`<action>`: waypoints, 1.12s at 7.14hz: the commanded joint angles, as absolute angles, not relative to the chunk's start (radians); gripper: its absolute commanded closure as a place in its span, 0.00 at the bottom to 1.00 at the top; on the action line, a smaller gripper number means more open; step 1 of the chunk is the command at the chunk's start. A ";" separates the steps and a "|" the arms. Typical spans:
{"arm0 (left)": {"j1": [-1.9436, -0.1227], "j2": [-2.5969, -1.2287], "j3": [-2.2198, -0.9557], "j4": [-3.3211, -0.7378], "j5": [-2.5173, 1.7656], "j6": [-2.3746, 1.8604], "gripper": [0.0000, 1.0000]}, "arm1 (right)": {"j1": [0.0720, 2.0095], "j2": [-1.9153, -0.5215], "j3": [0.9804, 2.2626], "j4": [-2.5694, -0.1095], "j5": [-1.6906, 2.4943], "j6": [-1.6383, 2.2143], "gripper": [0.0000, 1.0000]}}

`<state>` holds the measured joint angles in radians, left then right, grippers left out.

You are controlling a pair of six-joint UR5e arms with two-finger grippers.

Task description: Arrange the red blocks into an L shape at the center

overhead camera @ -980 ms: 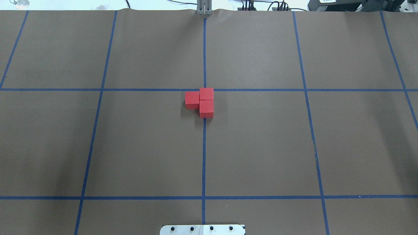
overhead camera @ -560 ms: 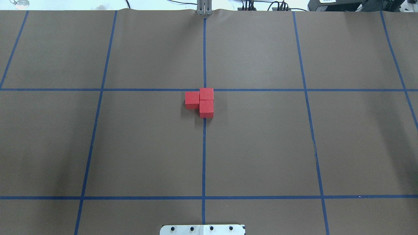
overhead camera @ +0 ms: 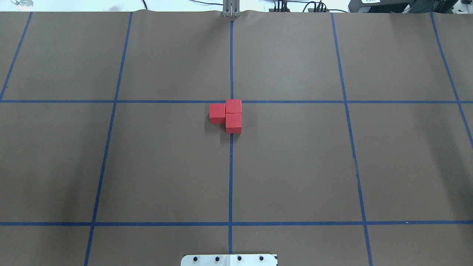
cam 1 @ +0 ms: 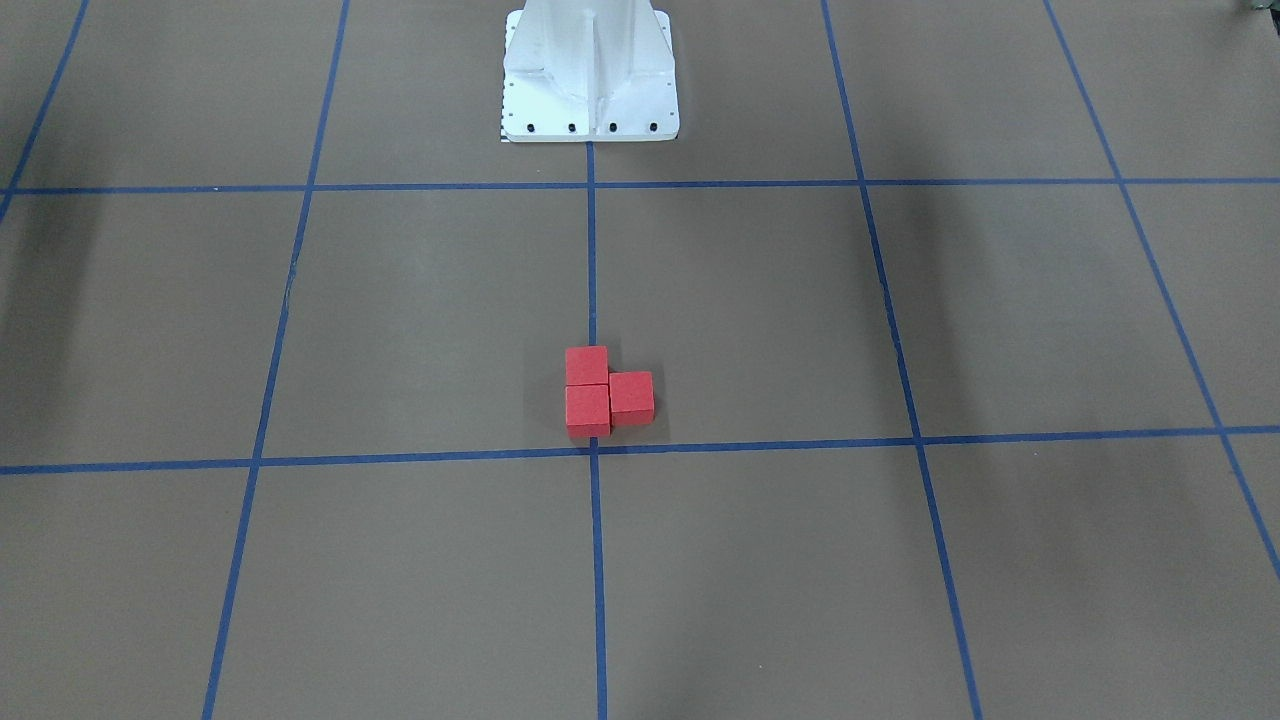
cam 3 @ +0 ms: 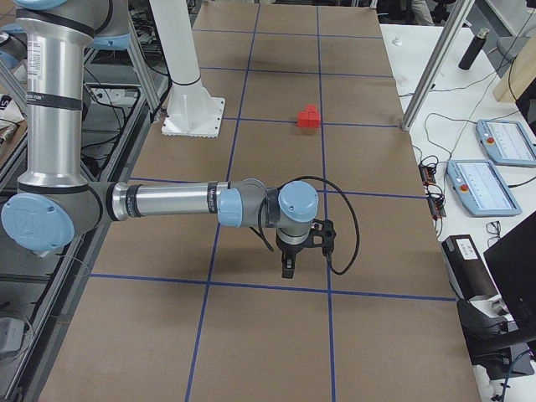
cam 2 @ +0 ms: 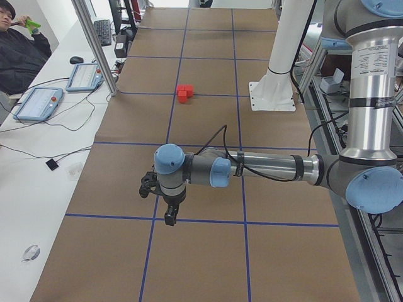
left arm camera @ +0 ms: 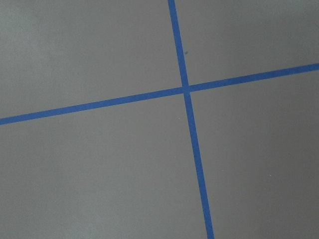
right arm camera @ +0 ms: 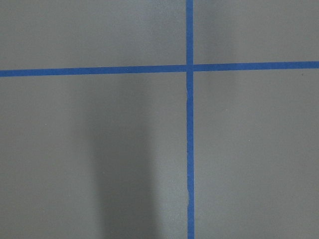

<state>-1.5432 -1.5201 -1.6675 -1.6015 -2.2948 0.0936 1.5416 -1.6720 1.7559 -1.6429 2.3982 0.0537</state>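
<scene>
Overhead exterior view shows the three red blocks (overhead camera: 229, 115) together on the brown counter (overhead camera: 295, 166), at the center (cam 1: 594, 448). Two of them make a short row along the tape line that runs to the white metal base (cam 1: 590, 90). The far one of this row lies at the crossing itself. The third block (overhead camera: 217, 112) touches this far block on the robot's left side. It is shifted a little toward the robot, so its edges are not flush with its neighbour.

Both arms are raised over the counter and well apart from the blocks. The left tool (cam 2: 169, 220) hangs near another tape crossing, and the right tool (cam 3: 287, 270) does the same at the opposite end. Each one appears only in a side view, so I cannot tell if its fingers are open or closed. The wrist views show only tape and bare board, so nothing appears to be carried.

I judge that the L is formed and only the finish is left. To do it well, the arms should keep away from the group, because such small cubes slide at a light touch. If a correction is wanted, a slow push on the third block, away from the robot, would bring it flush.
</scene>
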 commanded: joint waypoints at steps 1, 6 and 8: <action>-1.543 -1.520 -1.667 -1.601 -2.295 0.094 0.00 | 1.542 -1.669 1.756 -1.643 2.396 0.054 0.01; -1.543 -1.528 -1.649 -1.603 -2.296 0.095 0.00 | 1.540 -1.657 1.758 -1.641 2.396 0.064 0.01; -1.543 -1.529 -1.649 -1.603 -2.296 0.097 0.00 | 1.540 -1.655 1.756 -1.641 2.396 0.064 0.01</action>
